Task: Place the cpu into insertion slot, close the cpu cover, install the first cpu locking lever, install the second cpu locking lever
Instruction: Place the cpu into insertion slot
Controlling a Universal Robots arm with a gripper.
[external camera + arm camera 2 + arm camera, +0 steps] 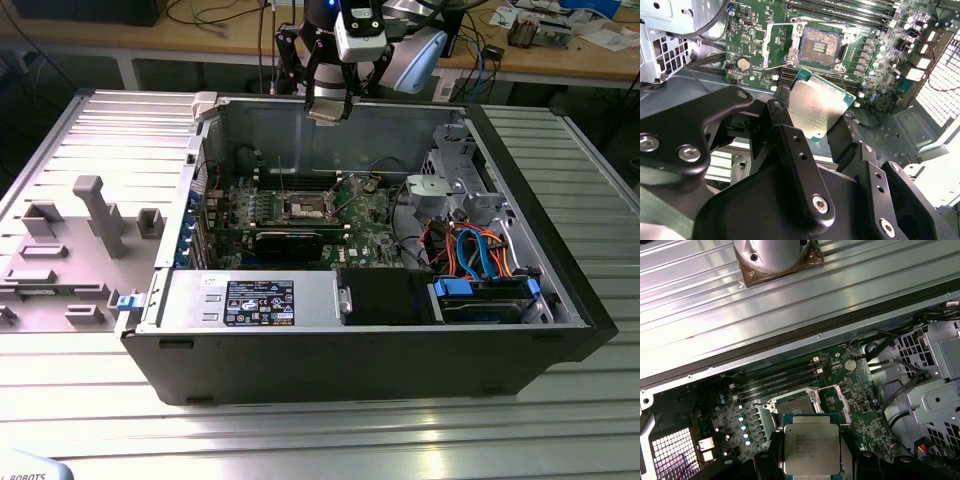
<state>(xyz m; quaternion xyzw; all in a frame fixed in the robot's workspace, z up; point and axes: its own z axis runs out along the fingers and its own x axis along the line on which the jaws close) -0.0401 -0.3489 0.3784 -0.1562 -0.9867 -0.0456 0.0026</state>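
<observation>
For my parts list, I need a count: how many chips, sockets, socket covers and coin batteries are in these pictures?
chip, held by the gripper: 1
socket: 1
socket cover: 1
coin battery: 1
Total: 4

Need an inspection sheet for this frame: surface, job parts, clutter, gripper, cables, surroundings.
Surface: ribbed metal table, with an open PC case on it.
Job's things: cpu held above the case; insertion slot empty; cpu cover swung open beside it.
Clutter: grey fixture tray on the table, at the exterior view's left of the case.
Grippers: gripper shut on the cpu.
Cables: orange and blue cables inside the case, toward the exterior view's right.
Surroundings: wooden bench behind, with loose items.
</observation>
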